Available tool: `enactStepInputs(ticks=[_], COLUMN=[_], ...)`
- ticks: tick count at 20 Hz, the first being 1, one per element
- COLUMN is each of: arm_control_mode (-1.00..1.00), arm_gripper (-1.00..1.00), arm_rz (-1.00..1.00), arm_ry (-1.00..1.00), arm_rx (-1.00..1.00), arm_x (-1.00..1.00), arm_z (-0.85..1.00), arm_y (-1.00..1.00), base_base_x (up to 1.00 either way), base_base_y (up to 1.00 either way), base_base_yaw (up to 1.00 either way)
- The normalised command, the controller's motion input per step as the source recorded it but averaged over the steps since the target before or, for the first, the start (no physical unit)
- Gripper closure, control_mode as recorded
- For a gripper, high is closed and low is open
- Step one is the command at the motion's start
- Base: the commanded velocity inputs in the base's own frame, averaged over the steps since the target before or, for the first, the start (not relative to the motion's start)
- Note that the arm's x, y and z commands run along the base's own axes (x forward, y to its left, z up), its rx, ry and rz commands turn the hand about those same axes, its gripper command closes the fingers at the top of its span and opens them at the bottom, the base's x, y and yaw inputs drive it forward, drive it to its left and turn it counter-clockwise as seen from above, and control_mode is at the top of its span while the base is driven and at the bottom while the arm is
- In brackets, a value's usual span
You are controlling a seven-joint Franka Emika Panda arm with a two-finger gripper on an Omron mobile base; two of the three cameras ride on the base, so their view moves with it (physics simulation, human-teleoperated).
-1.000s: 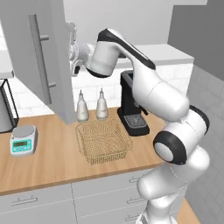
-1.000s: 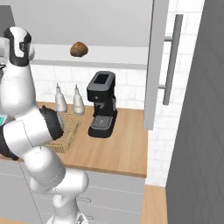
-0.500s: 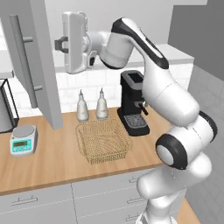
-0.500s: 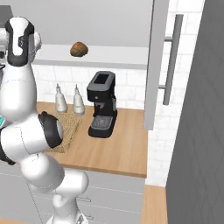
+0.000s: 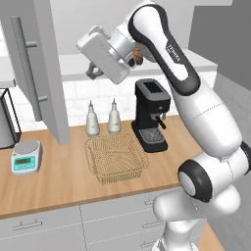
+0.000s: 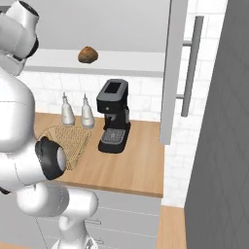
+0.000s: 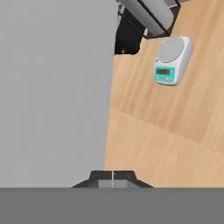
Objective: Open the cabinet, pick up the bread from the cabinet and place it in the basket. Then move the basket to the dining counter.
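Cabinet [image 5: 46, 73] doors stand open, and I see the bread [image 6: 88, 54] on its shelf. My pincer [image 7: 112, 176] is pressed closed, empty. Basket [image 5: 116, 158] sits on the tabletop [image 5: 59, 184].

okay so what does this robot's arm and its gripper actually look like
The arm is glossy white with rounded, bulging segments, dark grey to black bands at the joints, and small dark lettering on one link. The gripper has a boxy pale grey hand and two small dark finger tips.

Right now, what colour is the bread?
Brown, with a darker crust; the bread shows best in the right base view.
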Motion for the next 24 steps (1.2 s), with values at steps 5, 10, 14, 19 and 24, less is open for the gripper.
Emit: enactStepInputs(ticks=[5, 10, 14, 19, 24], arm_control_mode=[-1.00, -1.00, -1.00, -1.00, -1.00], arm_gripper=[1.00, 1.00, 1.00, 1.00, 1.00], arm_rz=[-0.29, -0.24, -0.18, -0.20, -0.07], arm_ry=[-0.55, -0.17, -0.23, -0.26, -0.07], arm_rx=[-0.46, -0.32, -0.26, -0.24, 0.03], arm_x=[0.54, 0.89, 0.89, 0.65, 0.61], arm_z=[-0.82, -0.18, 0.08, 0.20, 0.00], arm_y=[-0.55, -0.94, -0.76, -0.55, -0.33], base_base_x=[0.00, 0.00, 0.00, 0.00, 0.00], base_base_y=[0.00, 0.00, 0.00, 0.00, 0.00], base_base_yaw=[0.00, 0.00, 0.00, 0.00, 0.00])
